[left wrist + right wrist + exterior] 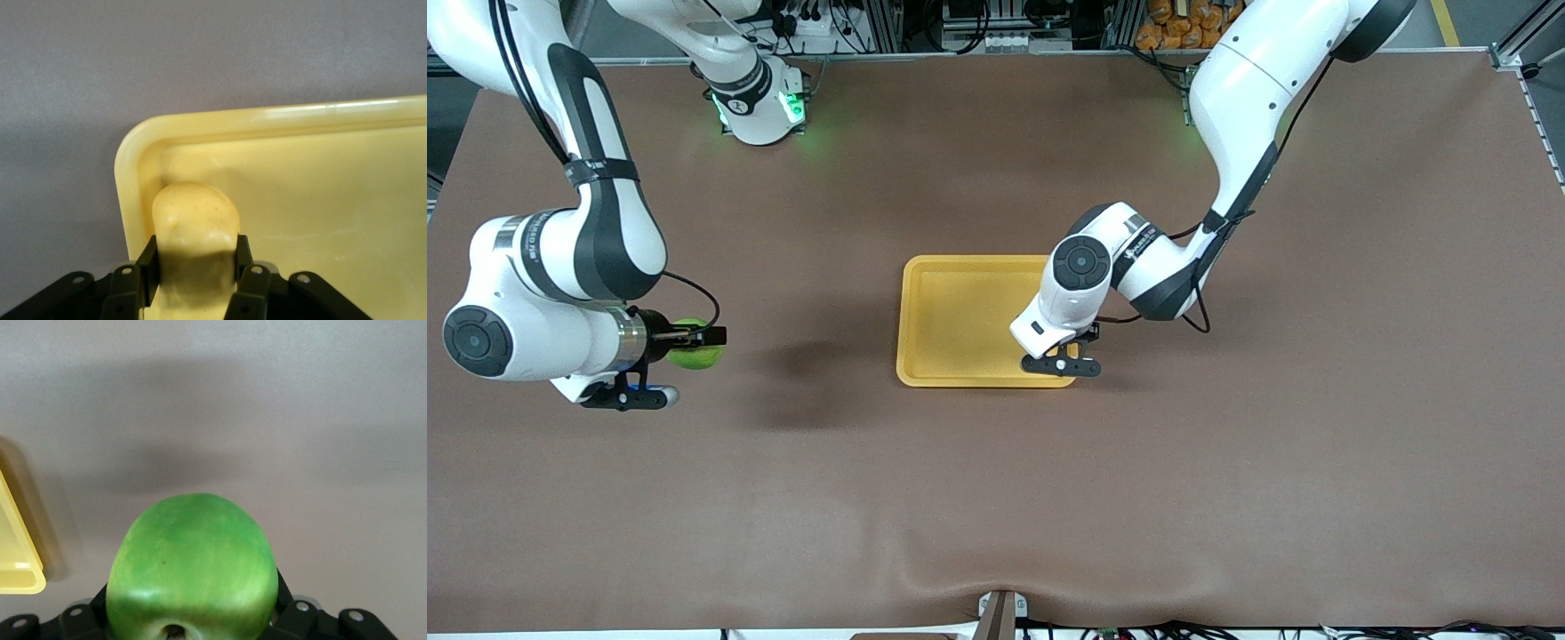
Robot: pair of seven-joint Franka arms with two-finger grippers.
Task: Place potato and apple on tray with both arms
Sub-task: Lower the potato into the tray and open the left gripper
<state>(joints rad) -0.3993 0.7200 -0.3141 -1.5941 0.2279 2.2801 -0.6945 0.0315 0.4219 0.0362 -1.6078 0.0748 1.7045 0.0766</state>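
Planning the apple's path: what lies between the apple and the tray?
Nothing: in the front view only bare brown table separates the apple from the tray.

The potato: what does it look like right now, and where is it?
The potato is a small pale-yellow oblong lump with a smooth, faintly speckled skin. The left gripper has its two black fingers shut on its sides, holding it over a corner of the yellow tray. Whether it touches the tray floor cannot be told.

The front camera looks down from high across the bench [996, 498]. Each wrist camera views its load closely. All views share the tray [934, 307].
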